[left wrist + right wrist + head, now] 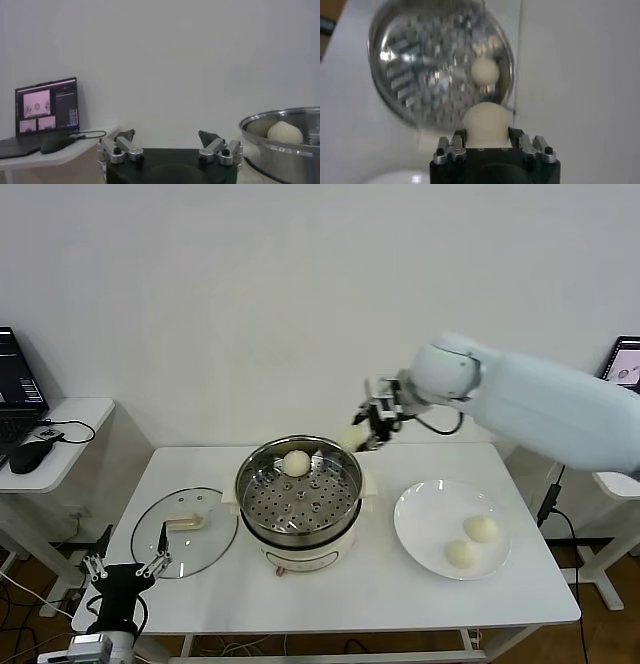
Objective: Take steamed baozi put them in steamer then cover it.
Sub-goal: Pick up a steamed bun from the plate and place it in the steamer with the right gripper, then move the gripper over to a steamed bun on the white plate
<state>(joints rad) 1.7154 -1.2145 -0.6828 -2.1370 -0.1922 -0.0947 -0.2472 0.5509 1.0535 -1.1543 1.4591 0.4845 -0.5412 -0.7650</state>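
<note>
Overhead, right claw (362,432) gripping a baozi (486,121) above steamer (350,484) rim; left claw (126,566) open beside cover (150,534)

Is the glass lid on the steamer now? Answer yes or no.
No: in the head view the cover lies flat on the table beside the open steamer, whose perforated tray shows.

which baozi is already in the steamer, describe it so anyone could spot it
Find the shiny steel steamer at the table's middle. One cream-white baozi sits on its perforated tray near the far wall. Unlike the two on the white plate, it lies inside the pot.
</note>
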